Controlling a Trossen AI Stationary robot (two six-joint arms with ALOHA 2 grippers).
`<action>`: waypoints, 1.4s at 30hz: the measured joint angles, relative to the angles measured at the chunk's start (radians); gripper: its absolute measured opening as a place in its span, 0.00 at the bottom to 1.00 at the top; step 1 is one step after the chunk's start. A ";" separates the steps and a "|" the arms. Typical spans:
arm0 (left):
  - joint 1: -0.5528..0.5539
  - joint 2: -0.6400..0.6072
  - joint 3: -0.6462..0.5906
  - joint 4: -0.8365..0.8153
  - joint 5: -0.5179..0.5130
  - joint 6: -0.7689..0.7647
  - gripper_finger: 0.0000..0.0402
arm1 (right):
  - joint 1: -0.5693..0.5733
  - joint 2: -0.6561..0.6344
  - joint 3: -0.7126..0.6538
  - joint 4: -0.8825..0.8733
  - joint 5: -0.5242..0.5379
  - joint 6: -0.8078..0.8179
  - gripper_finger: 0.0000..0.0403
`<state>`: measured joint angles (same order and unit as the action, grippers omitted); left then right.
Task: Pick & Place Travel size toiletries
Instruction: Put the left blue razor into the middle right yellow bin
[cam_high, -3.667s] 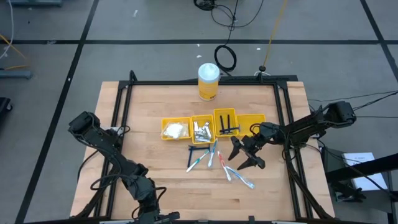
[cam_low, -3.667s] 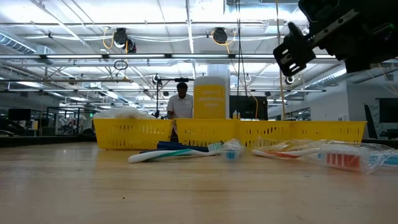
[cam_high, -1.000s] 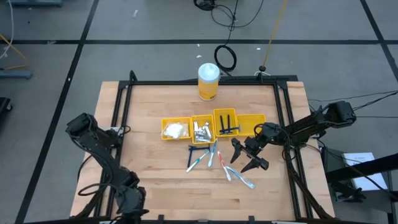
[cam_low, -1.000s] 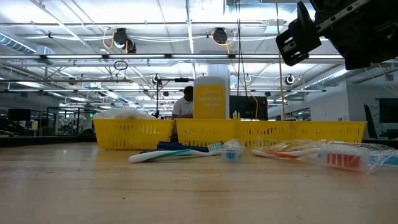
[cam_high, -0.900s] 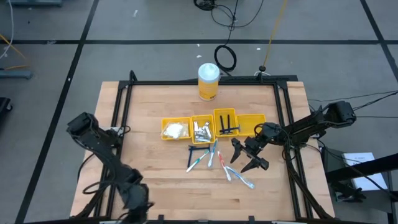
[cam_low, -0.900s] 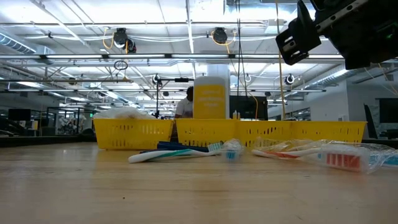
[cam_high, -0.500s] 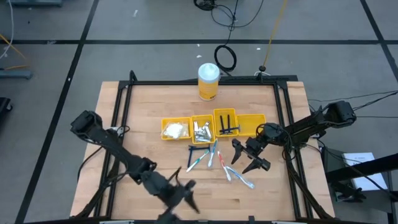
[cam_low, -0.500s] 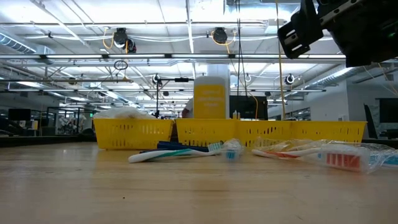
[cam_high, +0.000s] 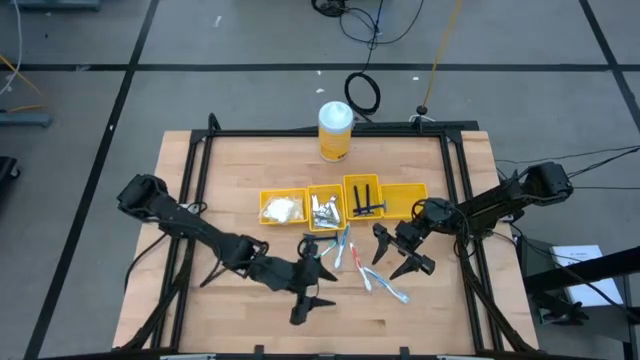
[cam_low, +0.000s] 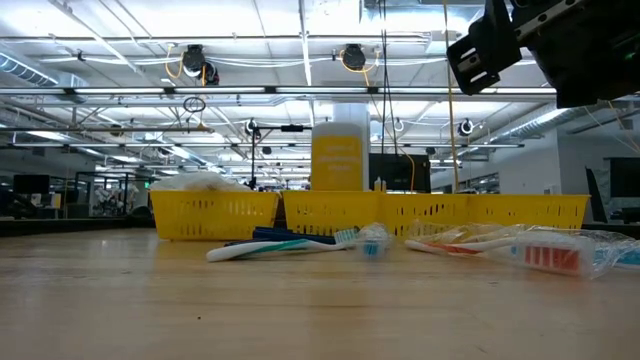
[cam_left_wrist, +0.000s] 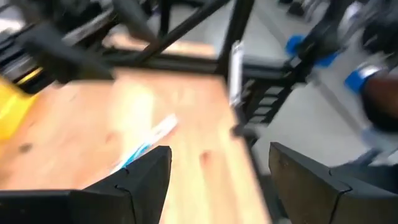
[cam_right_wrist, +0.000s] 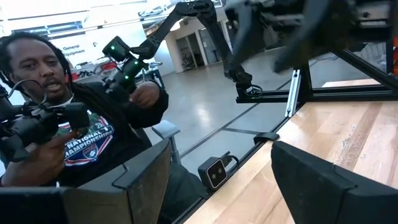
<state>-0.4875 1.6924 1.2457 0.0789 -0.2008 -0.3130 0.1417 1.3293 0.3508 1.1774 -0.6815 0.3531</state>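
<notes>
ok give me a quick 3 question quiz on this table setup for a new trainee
1. True or false: the left gripper is shut on a toothbrush.
2. Multiple choice: where are the loose toothbrushes? A) inside the yellow bins B) on the table in front of the bins C) beside the yellow canister
3. Fill in: the bin at the row's right end looks ____.

Key:
1. False. Its fingers are open and hold nothing, above the wood near the toothbrushes.
2. B. The right gripper, also open, hovers by them.
3. Empty; the other three hold white packets, silvery nail clippers and dark razors.
</notes>
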 joint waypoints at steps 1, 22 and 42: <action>0.001 0.000 0.000 -0.032 -0.021 -0.001 0.66 | 0.000 0.000 0.000 0.000 0.000 0.000 0.65; 0.000 0.133 0.000 -0.593 -0.334 -0.567 0.66 | 0.000 0.000 0.000 0.000 0.003 -0.002 0.65; 0.100 0.236 0.000 -0.783 -0.233 -1.000 0.66 | 0.000 0.000 0.000 0.000 0.004 -0.002 0.65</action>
<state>-0.3873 1.9285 1.2461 -0.7042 -0.4338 -1.3135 0.1413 1.3296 0.3508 1.1770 -0.6777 0.3515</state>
